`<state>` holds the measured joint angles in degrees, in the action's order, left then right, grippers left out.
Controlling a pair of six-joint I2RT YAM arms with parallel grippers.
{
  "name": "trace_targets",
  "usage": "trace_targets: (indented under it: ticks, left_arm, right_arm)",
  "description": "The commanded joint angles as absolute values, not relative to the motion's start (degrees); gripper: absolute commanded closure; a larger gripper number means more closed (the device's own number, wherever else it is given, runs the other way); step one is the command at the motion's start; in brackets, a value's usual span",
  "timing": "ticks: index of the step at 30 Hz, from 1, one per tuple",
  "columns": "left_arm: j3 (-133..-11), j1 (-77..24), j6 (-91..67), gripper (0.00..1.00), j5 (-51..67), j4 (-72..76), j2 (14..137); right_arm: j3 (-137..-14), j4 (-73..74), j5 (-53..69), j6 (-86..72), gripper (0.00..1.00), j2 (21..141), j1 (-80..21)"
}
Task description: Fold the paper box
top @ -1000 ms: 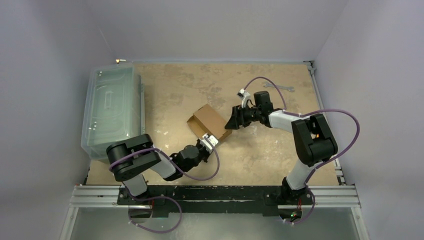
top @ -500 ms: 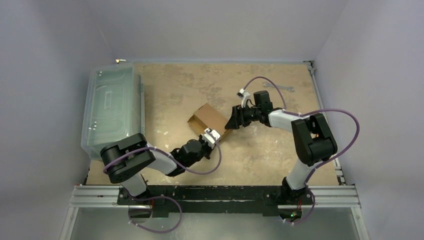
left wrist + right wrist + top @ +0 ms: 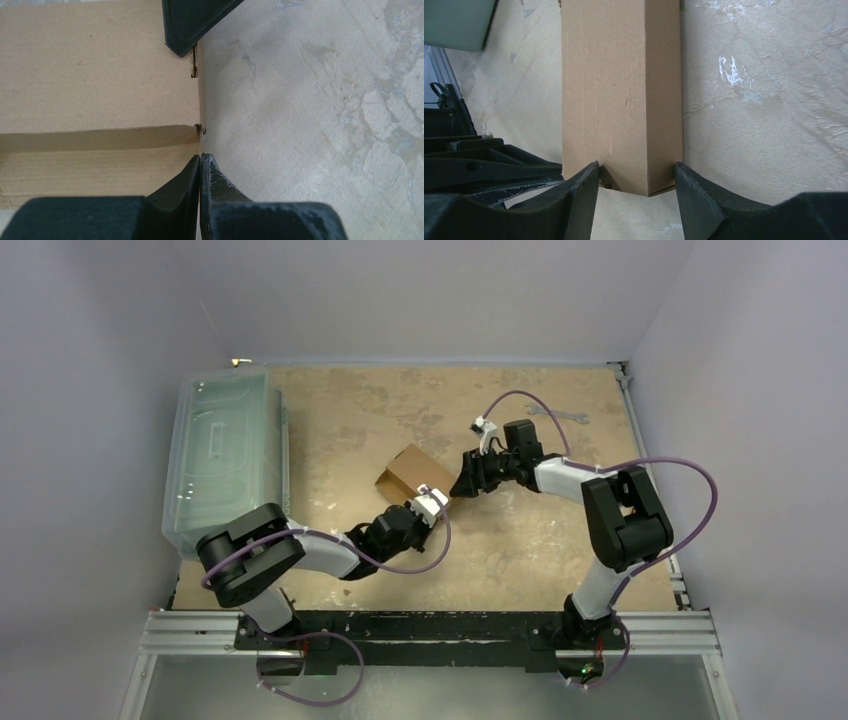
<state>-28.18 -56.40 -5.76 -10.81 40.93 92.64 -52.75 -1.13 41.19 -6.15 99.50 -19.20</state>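
Note:
The paper box (image 3: 410, 468) is an open brown cardboard box lying at the table's middle. My right gripper (image 3: 463, 483) reaches it from the right. In the right wrist view its jaws (image 3: 636, 167) straddle the near end of the box (image 3: 619, 90), and both fingertips (image 3: 591, 172) rest against the cardboard. My left gripper (image 3: 432, 501) comes in from the front. It is shut with thin cardboard between its fingers, and its tips (image 3: 201, 161) meet the box's (image 3: 95, 65) right edge at a corner. A right finger (image 3: 192, 20) shows at the top of that view.
A large clear plastic bin (image 3: 222, 455) stands along the table's left side. A metal wrench (image 3: 560, 415) lies at the back right. Grey walls close in the table, and a metal rail (image 3: 430, 632) runs along the near edge.
My left gripper has edged slightly away at the box's front side. The box has shifted slightly toward the far left. The right jaws have narrowed onto the box's end.

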Motion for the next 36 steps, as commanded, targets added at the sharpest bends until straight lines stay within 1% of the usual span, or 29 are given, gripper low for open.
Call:
trace_targets:
  ticks: [1, 13, 24, 31, 36]
  left_arm:
    - [-31.53, -54.8, -9.82, 1.0, -10.09, 38.95, 90.99]
    - [-30.55, -54.23, -12.53, 1.0, -11.12, 38.6, 89.53]
    - [-37.62, -52.99, -12.95, 1.0, -10.81, 29.89, 91.06]
    - [-38.33, -52.3, -15.65, 1.0, -9.06, 27.77, 91.0]
    - [-40.36, -52.22, -18.01, 0.83, -8.05, 23.11, 89.53]
  right_arm:
    - [-54.67, -0.18, 42.36, -5.45, 0.43, 100.24, -20.54]
    - [-55.01, 1.61, 40.15, -4.99, 0.44, 100.94, -20.69]
    - [-55.72, 3.16, 40.53, -3.19, 0.45, 101.24, -22.22]
    - [-55.77, 3.25, 39.0, -3.1, 0.45, 101.34, -22.2]
    - [-55.9, 3.25, 38.03, -3.02, 0.45, 101.43, -22.16]
